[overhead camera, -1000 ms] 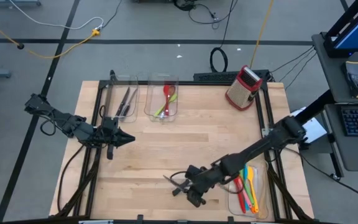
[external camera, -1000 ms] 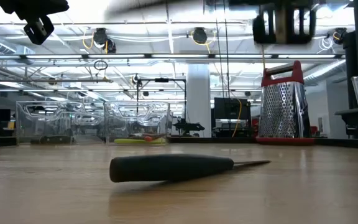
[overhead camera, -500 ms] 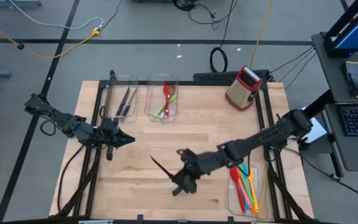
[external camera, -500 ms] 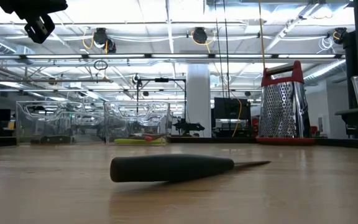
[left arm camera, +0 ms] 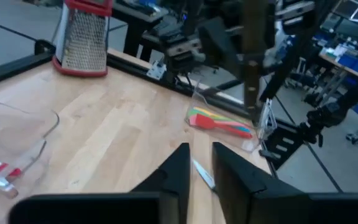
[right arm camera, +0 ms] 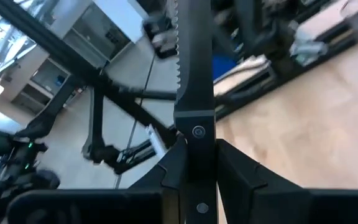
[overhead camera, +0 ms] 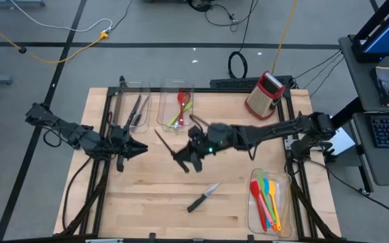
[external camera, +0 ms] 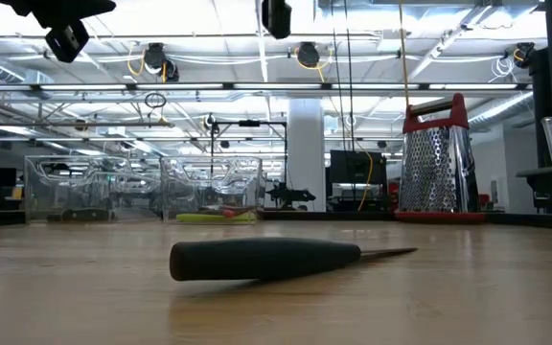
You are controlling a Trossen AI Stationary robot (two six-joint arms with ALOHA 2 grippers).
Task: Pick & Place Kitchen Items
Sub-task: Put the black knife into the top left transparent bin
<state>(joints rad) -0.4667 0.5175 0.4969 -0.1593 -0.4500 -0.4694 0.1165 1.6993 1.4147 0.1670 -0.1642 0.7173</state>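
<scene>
A serrated, black-handled knife hangs above the table's middle, with my right gripper shut on it; its blade points toward the far left. A second black-handled knife lies flat on its side on the wood near the front edge, also in the low view as knife. My left gripper hovers at the left, its fingers a narrow gap apart with nothing between them. My right gripper pinches the knife's black riveted handle between its two fingers, close to where the blade begins. It reaches in about level from the table's right side. The knife is lifted clear of the table, and its serrated blade sticks out past the fingertips.
Two clear bins stand at the far edge, one with steel tools, one with red and green utensils. A third bin with coloured spatulas sits at the near right. A red box grater stands at the far right.
My right gripper has risen and swung from the near edge toward the table's middle and far left, rolling as it went and carrying the knife clear of the wood. The second knife has stayed where it lay.
</scene>
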